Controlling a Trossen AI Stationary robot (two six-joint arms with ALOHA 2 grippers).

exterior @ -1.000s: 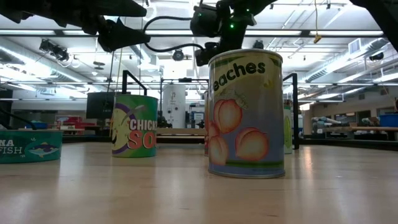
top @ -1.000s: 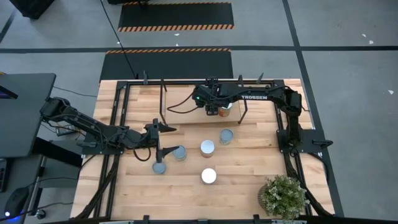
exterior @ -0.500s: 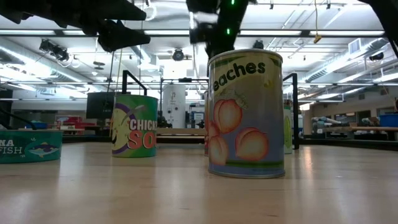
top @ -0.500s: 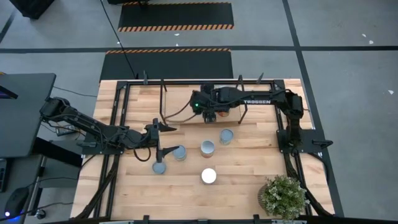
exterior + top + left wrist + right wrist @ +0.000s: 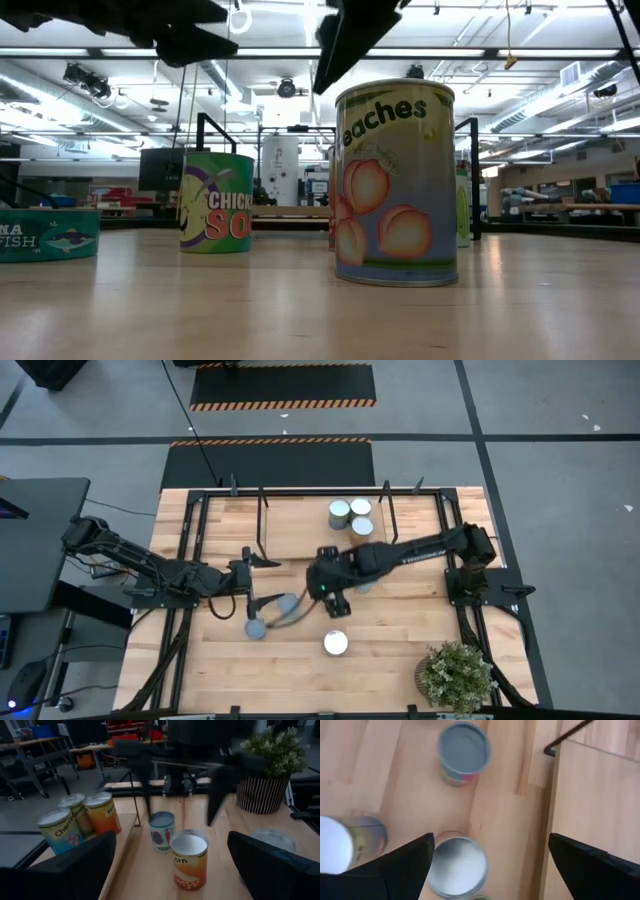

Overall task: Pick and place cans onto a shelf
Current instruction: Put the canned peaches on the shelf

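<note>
**Over the desk's middle: right arm above the loose cans, 3 cans on the shelf**

At the left of the desk point(image 5: 200, 660), the left gripper point(image 5: 250, 582) is held up above the table, its jaws spread apart with nothing between them. Just beside it stands a blue-topped can point(image 5: 289, 603), and nearer lies a flat tin point(image 5: 257, 629). Right of these, the right gripper point(image 5: 335, 600) hovers over the middle cans, jaws wide apart and empty; its wrist view looks down on a silver-topped can point(image 5: 458, 871) and a blue-grey-topped can point(image 5: 464, 753). Nearer the front stands a white-topped peaches can point(image 5: 335, 643). Far side, on the shelf point(image 5: 300, 525), 3 cans point(image 5: 350, 512) stand touching. A potted plant point(image 5: 455, 675) sits at the near right corner.
</note>
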